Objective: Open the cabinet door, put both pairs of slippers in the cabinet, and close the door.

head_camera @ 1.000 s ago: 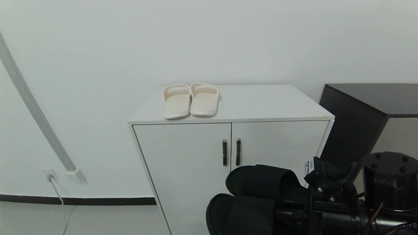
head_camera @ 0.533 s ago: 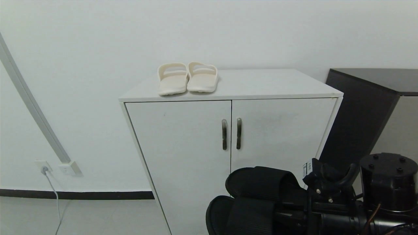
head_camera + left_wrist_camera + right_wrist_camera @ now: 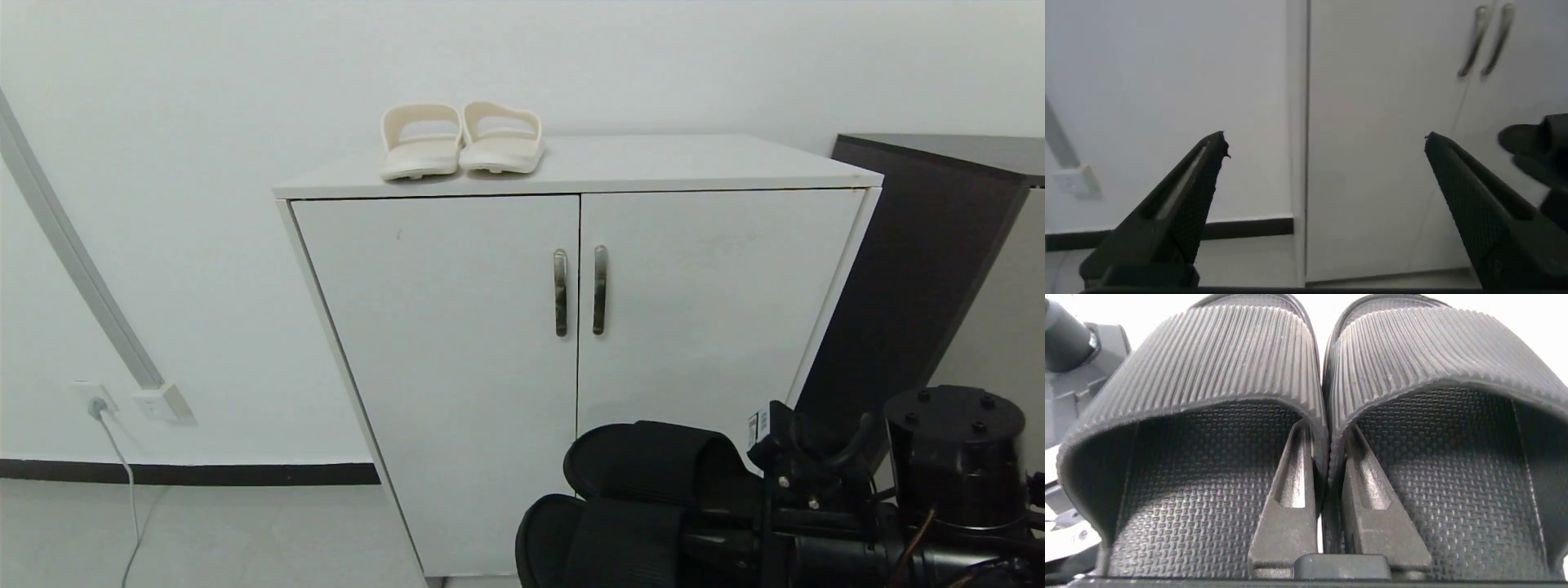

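My right gripper (image 3: 1326,437) is closed on the black slippers (image 3: 1233,416), its fingers (image 3: 1290,498) pinching the two inner sidewalls together so the pair carries as one, low in front of the cabinet (image 3: 718,163). Both doors are shut, their handles (image 3: 560,292) side by side at the middle seam. My left gripper (image 3: 1323,147) is spread wide and empty, so I judge it free for the pull. The cream slippers (image 3: 461,140) sit on the cabinet top, towards its left end.
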Motion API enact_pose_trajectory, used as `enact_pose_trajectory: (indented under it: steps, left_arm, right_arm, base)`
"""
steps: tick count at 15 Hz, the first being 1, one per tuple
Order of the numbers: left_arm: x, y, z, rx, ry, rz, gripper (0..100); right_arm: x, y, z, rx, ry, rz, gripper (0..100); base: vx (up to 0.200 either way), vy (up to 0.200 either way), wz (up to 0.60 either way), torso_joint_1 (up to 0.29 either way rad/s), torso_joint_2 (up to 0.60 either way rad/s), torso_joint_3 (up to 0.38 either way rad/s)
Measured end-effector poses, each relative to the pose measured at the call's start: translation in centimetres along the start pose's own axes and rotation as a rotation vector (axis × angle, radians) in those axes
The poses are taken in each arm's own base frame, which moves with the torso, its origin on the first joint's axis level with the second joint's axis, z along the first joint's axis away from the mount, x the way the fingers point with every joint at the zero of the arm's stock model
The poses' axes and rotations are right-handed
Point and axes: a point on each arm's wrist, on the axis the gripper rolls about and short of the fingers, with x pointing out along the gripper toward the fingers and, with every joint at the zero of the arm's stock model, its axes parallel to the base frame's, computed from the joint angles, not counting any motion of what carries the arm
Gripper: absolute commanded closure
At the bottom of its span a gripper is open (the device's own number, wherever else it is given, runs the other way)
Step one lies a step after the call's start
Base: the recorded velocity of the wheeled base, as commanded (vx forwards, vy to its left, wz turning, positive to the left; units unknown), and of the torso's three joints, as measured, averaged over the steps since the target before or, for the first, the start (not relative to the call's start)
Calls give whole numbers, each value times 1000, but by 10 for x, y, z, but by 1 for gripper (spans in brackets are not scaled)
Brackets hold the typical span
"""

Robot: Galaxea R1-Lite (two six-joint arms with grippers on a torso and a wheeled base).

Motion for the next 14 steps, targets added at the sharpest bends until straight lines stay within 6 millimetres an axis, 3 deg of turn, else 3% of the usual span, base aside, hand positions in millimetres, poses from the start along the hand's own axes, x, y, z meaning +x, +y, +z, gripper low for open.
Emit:
enact_pose_trajectory:
  steps: [3, 7, 11, 14]
  left_arm:
    - [33, 0, 35, -21, 73, -139, 0]
    - [94, -3, 74, -42, 136, -420, 0]
    - [158, -23, 86, -27, 140, -606, 0]
    - [205, -51, 88, -26, 111, -702, 0]
  right_arm:
    - [0, 0, -1, -9, 3, 0, 100]
    - [0, 0, -1, -8, 5, 0, 100]
    - [0, 0, -2, -8, 5, 0, 100]
    - [-2, 1, -5, -5, 15, 2, 100]
  base:
    - [0, 0, 0, 0, 0, 0]
    - [0, 0, 0, 0, 0, 0]
    - [0, 0, 0, -7, 43, 46]
    - [0, 0, 0, -6, 54, 55]
